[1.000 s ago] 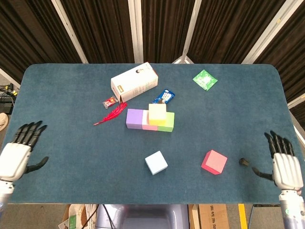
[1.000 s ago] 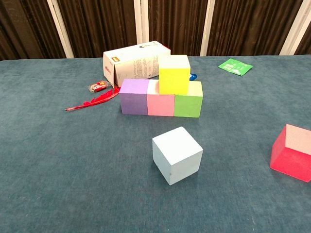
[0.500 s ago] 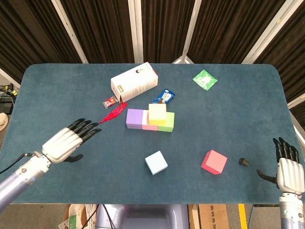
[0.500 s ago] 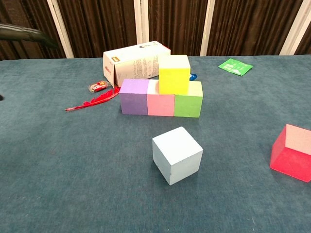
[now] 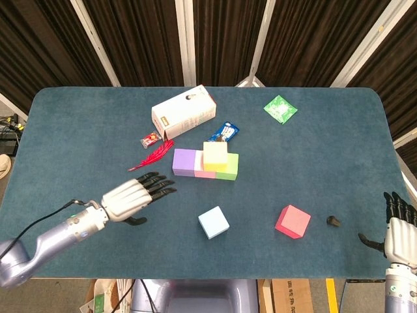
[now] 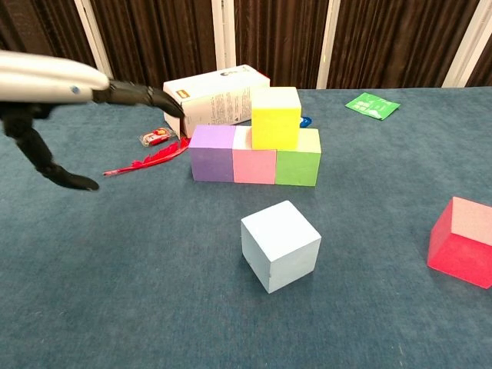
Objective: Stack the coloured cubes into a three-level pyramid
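A white box [image 5: 184,111], red feather [image 5: 150,158], snack packets and green sachet [image 5: 280,108] lie behind the cube row [image 5: 204,163] on the table [image 5: 313,150]. Left robot hand [image 5: 133,197] hovers spread, empty, near the pale blue cube [image 5: 214,222]; red cube [image 5: 292,221] sits apart. Right robot hand [image 5: 399,225], partly cropped, is spread.

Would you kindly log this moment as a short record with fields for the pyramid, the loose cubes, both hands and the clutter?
base row: purple cube, pink cube, green cube, touching side by side
second level: yellow cube only
third level: none yet
loose cubes: pale blue cube, red cube, apart on the table
left hand: open, extended over the table, holding nothing
right hand: open, at the table edge
clutter: white box, red feather, green packet
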### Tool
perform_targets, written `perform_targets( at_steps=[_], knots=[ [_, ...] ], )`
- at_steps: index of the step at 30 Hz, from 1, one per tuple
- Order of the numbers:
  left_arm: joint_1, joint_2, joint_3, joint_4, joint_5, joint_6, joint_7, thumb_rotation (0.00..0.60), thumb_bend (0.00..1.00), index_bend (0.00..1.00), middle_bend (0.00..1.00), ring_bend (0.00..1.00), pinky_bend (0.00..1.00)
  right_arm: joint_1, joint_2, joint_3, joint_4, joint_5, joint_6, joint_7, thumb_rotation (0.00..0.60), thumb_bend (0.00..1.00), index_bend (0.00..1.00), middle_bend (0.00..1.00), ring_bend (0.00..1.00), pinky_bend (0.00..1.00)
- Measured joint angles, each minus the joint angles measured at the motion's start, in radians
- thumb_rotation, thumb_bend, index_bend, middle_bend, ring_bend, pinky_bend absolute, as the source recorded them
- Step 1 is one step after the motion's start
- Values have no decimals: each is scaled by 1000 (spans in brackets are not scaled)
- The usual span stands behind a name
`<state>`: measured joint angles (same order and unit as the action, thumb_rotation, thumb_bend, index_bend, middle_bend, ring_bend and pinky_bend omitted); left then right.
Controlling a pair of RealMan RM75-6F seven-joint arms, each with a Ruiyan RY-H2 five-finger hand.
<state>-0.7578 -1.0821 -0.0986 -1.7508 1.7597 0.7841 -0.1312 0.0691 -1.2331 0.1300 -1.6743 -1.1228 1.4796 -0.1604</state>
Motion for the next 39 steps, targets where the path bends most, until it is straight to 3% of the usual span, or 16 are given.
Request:
perform_targets(
  at_steps=[11,19,28,39],
  knots=[
    [-92,-146,-6,48,-66,-68,32,600,321,69,62,0,0,-1,2,16,-3,20,-33,5,600,90,0,0,0,0],
    [-127,-205,-32,40,-179,-114,106,600,321,82,72,0,0,0,8,23,-2,28,-58,23,600,89,0,0,0,0],
    [-187,-277,-63,20,-369,-172,288,600,321,89,70,0,0,-2,16,33,-3,40,-77,42,600,89,0,0,0,0],
    [-261,-381,-49,63,-519,-180,447,600,321,97,70,0,0,-4,17,43,-10,61,-88,46,600,89,0,0,0,0]
  ],
)
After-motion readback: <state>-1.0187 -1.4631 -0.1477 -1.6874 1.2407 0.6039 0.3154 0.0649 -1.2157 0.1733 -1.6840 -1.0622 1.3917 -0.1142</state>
